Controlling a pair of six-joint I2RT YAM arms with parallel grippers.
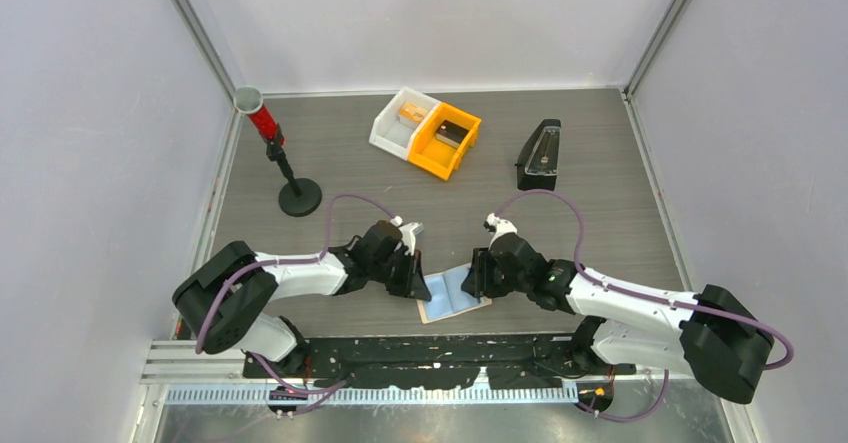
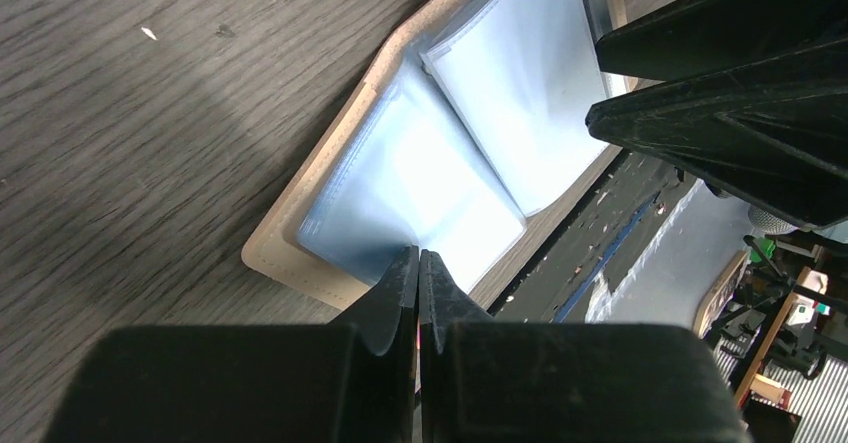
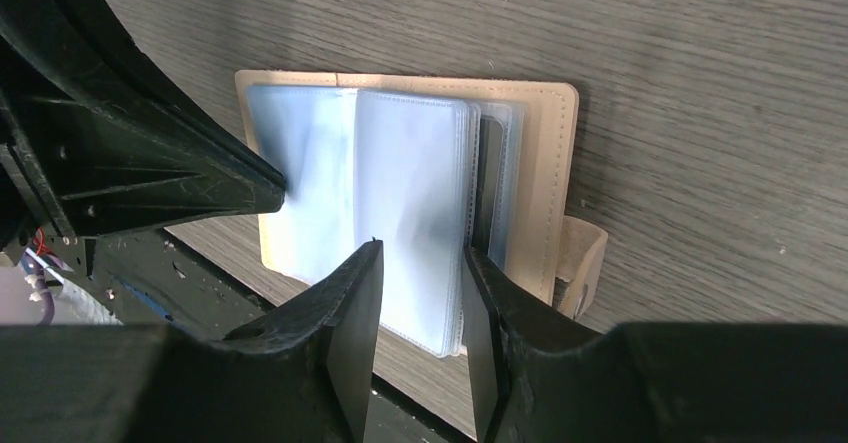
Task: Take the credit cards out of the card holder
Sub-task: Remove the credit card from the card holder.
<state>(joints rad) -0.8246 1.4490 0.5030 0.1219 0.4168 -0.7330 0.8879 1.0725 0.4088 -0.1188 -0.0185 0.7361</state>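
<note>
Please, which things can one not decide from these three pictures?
- Credit cards: none recognisable; in both wrist views the cloudy sleeves of the card holder hide their contents.
- Left gripper: in the left wrist view its own fingertips hide whether it pinches a sleeve.
- Top view: the right gripper covers part of the holder; the orange bin contents are too small.

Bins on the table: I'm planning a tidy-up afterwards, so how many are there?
2. A white bin sits at far centre in the top view, and an orange bin touches its right side. No other bin shows, and none seems hidden.
</note>
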